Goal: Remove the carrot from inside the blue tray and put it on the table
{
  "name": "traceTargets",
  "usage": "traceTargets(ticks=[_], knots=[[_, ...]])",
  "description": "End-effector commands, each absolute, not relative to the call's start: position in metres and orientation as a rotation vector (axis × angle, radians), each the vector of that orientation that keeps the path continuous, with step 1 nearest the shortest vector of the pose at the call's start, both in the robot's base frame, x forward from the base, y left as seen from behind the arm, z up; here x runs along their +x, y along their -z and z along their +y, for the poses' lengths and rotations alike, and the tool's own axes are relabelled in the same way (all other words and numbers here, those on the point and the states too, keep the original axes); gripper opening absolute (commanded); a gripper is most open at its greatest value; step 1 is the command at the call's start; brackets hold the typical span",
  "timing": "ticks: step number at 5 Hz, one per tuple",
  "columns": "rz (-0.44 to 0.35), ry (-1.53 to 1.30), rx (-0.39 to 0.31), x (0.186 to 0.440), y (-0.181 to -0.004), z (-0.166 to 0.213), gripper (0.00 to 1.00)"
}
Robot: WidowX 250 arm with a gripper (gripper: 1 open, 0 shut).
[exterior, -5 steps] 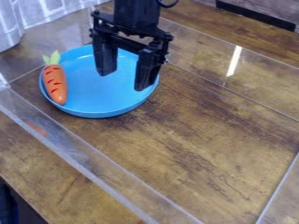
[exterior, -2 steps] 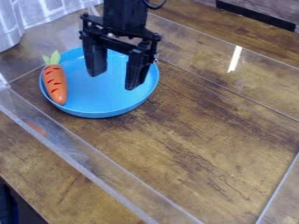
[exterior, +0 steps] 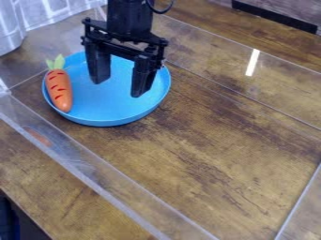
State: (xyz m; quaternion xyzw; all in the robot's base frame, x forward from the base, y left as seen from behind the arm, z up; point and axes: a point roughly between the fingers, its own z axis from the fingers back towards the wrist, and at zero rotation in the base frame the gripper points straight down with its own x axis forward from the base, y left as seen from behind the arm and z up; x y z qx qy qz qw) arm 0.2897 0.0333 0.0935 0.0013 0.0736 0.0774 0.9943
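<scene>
Underneath everything lies the table (exterior: 213, 141), a dark brown top of wood planks with a strong grain running diagonally across the view. Clear upright panels stand on it as low walls; their straight edges show as pale lines crossing the planks, and a bright streak of reflected light sits toward the upper right. At the top left corner a pale, blurred object (exterior: 10, 23) stands at the table's edge, too cut off to identify. Along the top right a dark band marks where the tabletop ends, and nothing of the room behind it can be made out.

On the upper left part of the table rests the blue tray (exterior: 119, 117), round and shallow with a low rim, bright against the wood. The carrot (exterior: 58, 86) lies inside it along the left side, close to the rim, its green top pointing toward the back and its tapered orange tip pointing toward the front. Dark ridge marks cross its body.

Above the middle of the tray hangs the black gripper (exterior: 120, 81), pointing downward from the arm that enters at the top of the frame. Its two fingers (exterior: 97, 67) stand spread wide apart with nothing between them, the blue of the tray showing in the gap. The nearer finger is just to the right of the carrot and not touching it.
</scene>
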Motion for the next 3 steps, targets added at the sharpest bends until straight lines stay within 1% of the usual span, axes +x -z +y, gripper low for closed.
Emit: traceTargets(ticks=[1, 3], knots=[[0.111, -0.194, 0.004, 0.2927, -0.1007, 0.0437, 1.00], [0.112, -0.217, 0.006, 0.2942, -0.0959, 0.0478, 1.00]])
